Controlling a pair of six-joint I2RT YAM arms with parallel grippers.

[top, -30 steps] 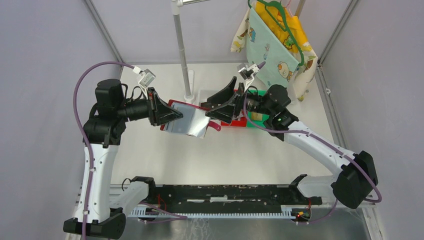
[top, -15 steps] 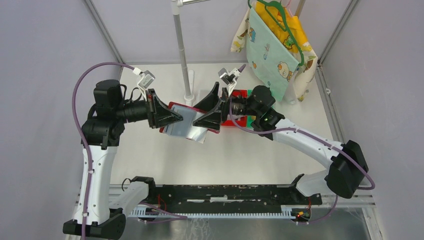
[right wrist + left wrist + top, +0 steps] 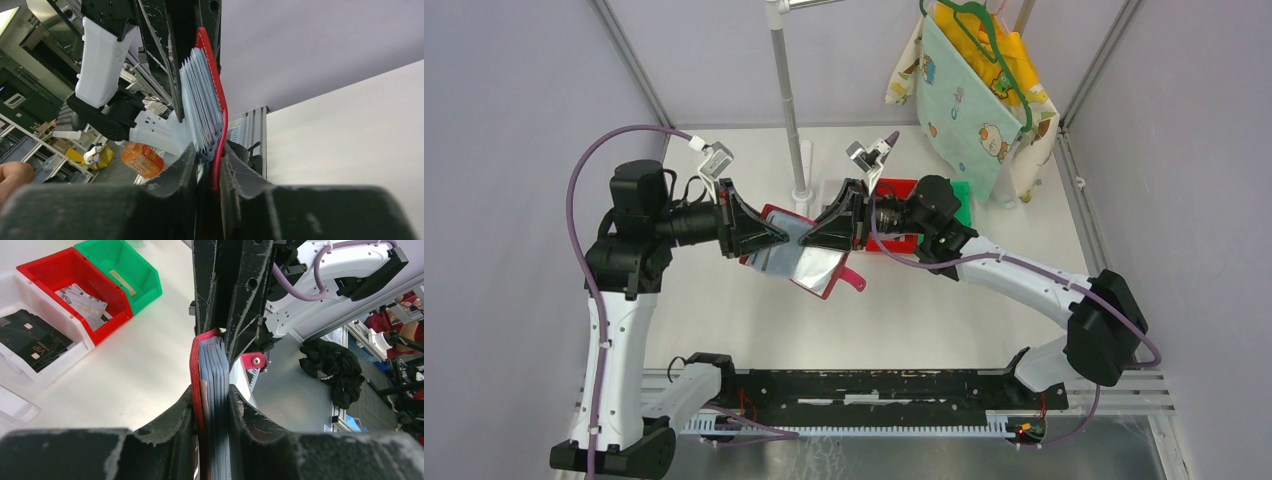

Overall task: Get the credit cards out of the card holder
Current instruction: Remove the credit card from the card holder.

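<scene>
- The left gripper (image 3: 778, 236) is pinching one end of the dark red card holder (image 3: 812, 266), holding it above the table (image 3: 724, 310).
- The right gripper (image 3: 816, 240) is clamping the opposite end, over the grey sleeves (image 3: 200, 100).

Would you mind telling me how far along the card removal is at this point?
Done: cards already lie in the red bin, green bin and white tray. In hand: the left gripper and right gripper both clamp the card holder, held between them. Left: pulling out whatever is in its sleeves; whether any cards are inside cannot be seen.
</scene>
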